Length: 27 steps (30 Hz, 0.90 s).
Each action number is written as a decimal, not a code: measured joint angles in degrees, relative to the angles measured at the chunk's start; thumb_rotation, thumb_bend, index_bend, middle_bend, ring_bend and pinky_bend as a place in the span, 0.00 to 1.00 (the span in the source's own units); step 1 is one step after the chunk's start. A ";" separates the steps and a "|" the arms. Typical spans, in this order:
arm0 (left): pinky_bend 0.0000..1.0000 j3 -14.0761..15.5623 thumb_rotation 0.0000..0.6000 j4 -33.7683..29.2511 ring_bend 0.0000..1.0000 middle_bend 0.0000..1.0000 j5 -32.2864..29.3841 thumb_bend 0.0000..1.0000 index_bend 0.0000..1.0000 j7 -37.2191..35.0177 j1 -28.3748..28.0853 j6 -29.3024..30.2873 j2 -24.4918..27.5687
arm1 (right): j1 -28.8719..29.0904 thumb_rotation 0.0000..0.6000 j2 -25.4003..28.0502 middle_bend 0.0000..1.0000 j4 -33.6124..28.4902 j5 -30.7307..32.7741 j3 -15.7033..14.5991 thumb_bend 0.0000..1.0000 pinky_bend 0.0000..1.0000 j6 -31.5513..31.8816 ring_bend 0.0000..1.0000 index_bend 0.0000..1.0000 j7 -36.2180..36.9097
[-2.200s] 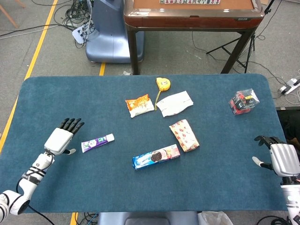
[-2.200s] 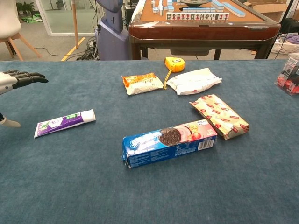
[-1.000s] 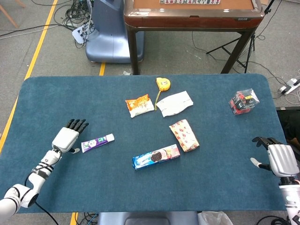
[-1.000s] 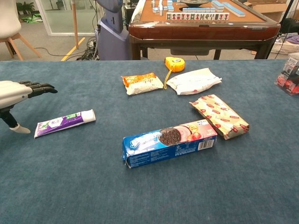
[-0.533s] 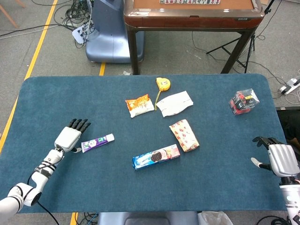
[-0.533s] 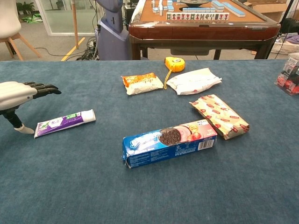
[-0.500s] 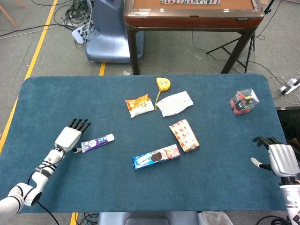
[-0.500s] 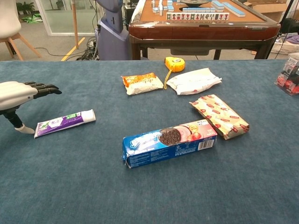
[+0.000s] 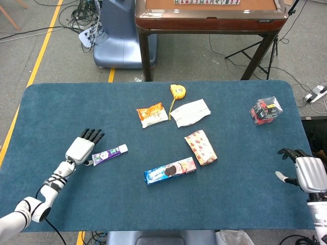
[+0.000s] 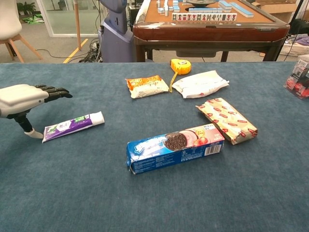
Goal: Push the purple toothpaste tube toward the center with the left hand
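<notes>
Left hand (image 9: 80,149) of mine sits at the lower left of the frame, fingers spread and flat, holding nothing, thumb tip against the crimped end of the purple toothpaste tube (image 9: 109,154); my right hand (image 9: 308,173) rests at the lower right edge, fingers apart, empty; the tube lies left of centre on the blue table (image 9: 61,102), near the biscuit box (image 9: 169,170).

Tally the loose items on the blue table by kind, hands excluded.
Toothpaste tube: 1
Snack packets, orange, white, red-patterned: 3
Cookie box: 1
Tape measure: 1
Clear box of red and black items: 1
Total: 7
</notes>
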 measured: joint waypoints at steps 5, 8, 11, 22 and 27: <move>0.03 -0.36 1.00 -0.80 0.00 0.00 -0.18 0.03 0.00 1.08 -0.68 -0.13 -0.21 | -0.14 1.00 0.21 0.46 0.03 -0.09 0.05 0.13 0.56 0.28 0.38 0.38 0.45; 0.03 -0.86 1.00 -1.27 0.00 0.00 -0.69 0.03 0.00 1.49 -1.01 -0.23 -0.35 | -0.21 1.00 0.33 0.46 0.00 -0.19 0.03 0.13 0.56 0.41 0.38 0.38 0.68; 0.03 -1.47 1.00 -1.60 0.00 0.00 -1.47 0.03 0.00 2.02 -1.30 -0.45 -0.56 | -0.30 1.00 0.44 0.46 -0.01 -0.30 0.01 0.13 0.56 0.57 0.38 0.38 0.92; 0.03 -2.17 1.00 -2.52 0.00 0.00 -2.79 0.03 0.00 4.72 -2.49 -1.55 -1.63 | -0.53 1.00 0.77 0.46 -0.03 -0.44 0.07 0.13 0.56 0.99 0.38 0.38 1.57; 0.03 -2.27 1.00 -2.66 0.00 0.00 -3.03 0.03 0.00 4.99 -2.88 -1.76 -2.08 | -0.58 1.00 0.83 0.46 -0.01 -0.48 0.07 0.13 0.56 1.03 0.38 0.38 1.79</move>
